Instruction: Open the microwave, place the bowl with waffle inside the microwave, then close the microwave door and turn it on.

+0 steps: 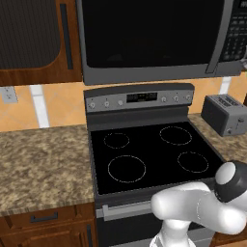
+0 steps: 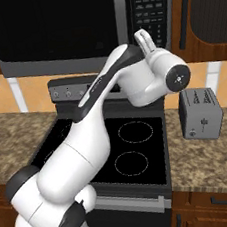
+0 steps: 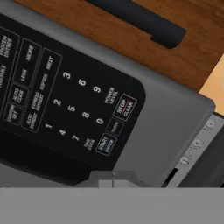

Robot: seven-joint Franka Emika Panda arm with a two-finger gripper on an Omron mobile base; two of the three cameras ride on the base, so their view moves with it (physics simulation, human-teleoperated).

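Note:
The microwave [image 1: 154, 34] hangs above the stove, and its door [image 2: 49, 22] is closed flat, the black glass showing nothing inside. The long grey handle [image 1: 217, 38] runs down the door's right edge. My gripper [image 2: 144, 37] is raised to the keypad [image 2: 150, 10] at the microwave's right end. In the hand view the keypad [image 3: 65, 100] is very close, and my gripper [image 3: 113, 178] is shut with nothing in it, just below the START button [image 3: 106, 143]. Bowl and waffle are hidden.
A grey toaster [image 2: 200, 113] stands on the granite counter [image 1: 43, 164] right of the black stove top [image 1: 149, 154]. Brown cabinets [image 1: 34, 38] flank the microwave, and one has a dark handle [image 3: 140, 22] beside the keypad.

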